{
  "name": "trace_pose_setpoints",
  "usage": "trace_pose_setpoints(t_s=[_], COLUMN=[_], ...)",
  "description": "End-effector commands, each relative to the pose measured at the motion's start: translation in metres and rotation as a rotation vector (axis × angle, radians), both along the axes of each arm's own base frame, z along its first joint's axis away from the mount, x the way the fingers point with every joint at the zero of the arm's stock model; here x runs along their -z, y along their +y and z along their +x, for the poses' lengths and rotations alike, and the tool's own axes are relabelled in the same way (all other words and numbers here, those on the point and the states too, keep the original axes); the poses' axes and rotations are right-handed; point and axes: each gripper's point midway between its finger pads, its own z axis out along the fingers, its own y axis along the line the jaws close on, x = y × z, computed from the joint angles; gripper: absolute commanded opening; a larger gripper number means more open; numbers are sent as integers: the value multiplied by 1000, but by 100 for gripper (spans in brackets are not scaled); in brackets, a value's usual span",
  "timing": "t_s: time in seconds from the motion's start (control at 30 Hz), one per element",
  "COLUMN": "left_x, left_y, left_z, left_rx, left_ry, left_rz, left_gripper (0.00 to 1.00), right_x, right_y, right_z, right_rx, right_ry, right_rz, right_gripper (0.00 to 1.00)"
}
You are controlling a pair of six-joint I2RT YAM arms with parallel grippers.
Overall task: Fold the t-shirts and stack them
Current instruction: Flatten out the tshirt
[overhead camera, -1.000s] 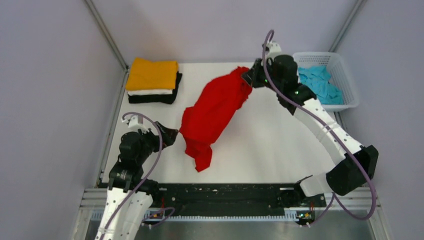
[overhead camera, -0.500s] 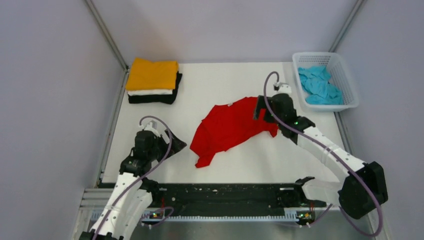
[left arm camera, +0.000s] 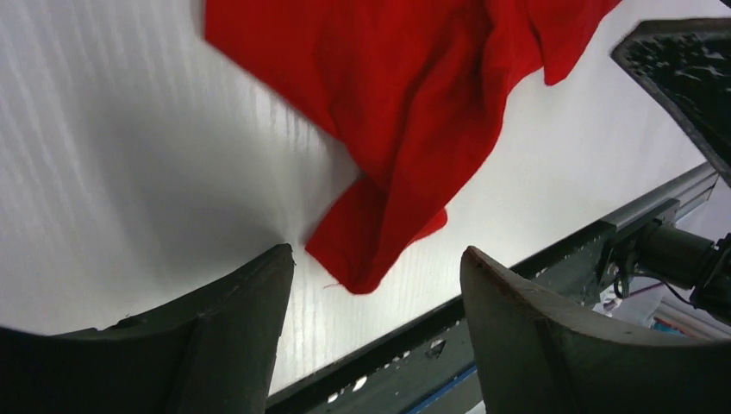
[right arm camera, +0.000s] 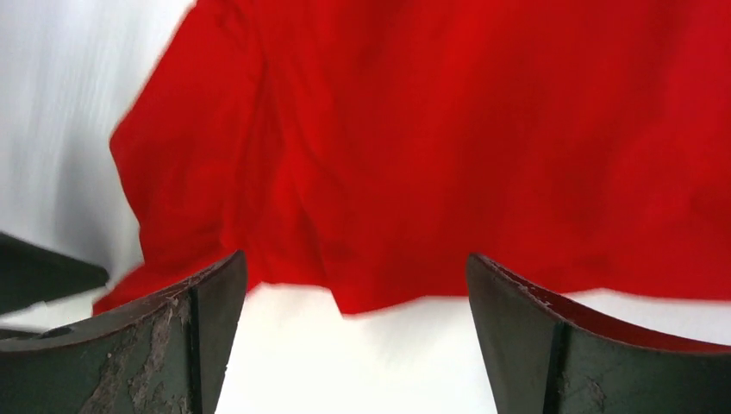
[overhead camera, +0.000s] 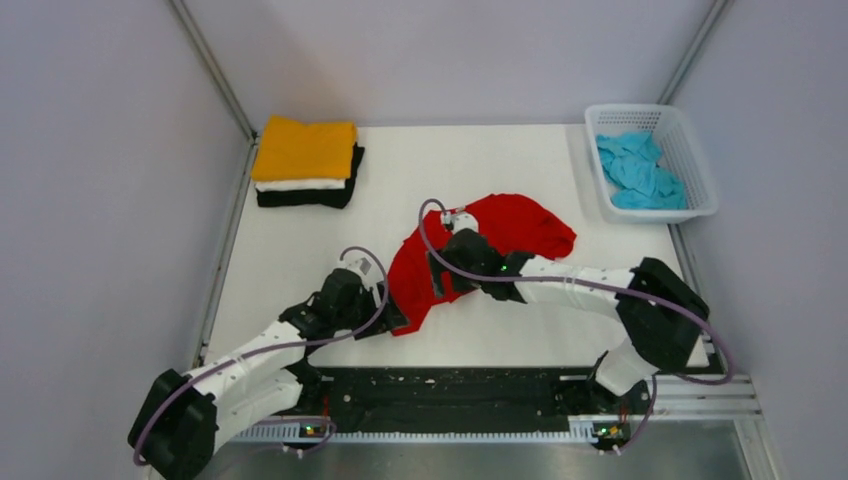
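The red t-shirt [overhead camera: 520,225] is partly hidden by the right arm [overhead camera: 575,283], and both wrist views crop it at the top edge. Only edges of the white t-shirt [overhead camera: 300,184] and black t-shirt [overhead camera: 300,198] show beneath the orange-yellow t-shirt [overhead camera: 305,147].

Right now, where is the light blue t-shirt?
In the top view, the light blue t-shirt lies crumpled inside the white basket at the table's far right corner, apart from the red t-shirt.

The worktop [overhead camera: 300,230] is viewed from high above its near edge. From each wrist it is seen close and low. The red t-shirt [overhead camera: 520,225] is shared by all three views.
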Motion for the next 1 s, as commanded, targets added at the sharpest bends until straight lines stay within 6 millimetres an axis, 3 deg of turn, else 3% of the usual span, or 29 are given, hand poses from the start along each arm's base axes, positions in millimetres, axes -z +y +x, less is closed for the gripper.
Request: trace_pose_setpoints(t_s=[0.0,0.23,0.3,0.37,0.4,0.57,0.67,0.8,0.9,0.97], left_x=[6,9,13,18,22,20,16,13,14,16], left_y=[-7,-32,-35,-30,-22,9,24,29,29,28], left_z=[19,24,24,26,29,34,34,32,32,32], left_rx=[-48,19,29,2,-33,-165,-211,-224,-223,-220], left_ry=[-46,-44,-44,-36,-32,-47,-57,-64,-57,-51], left_rz=[50,76,104,154,194,310,359,365,364,369], left_gripper=[76,54,37,5,0,0,0,0,0,0], right_x=[5,32,38,41,42,29,20,23,25,24], right_y=[22,24,16,7,3,-17,-23,-26,-21,-15], right_z=[22,18,19,20,22,33,39,41,40,40], right_rx=[13,9,28,58,78,183,225,236,222,204], right_ry=[-46,-9,-11,-21,-26,-96,-131,-125,-115,-115], right_rz=[-84,-171,-204,-242,-254,-298,-301,-300,-279,-248], right_gripper=[94,89,88,87,87,84,76,66,54,41])
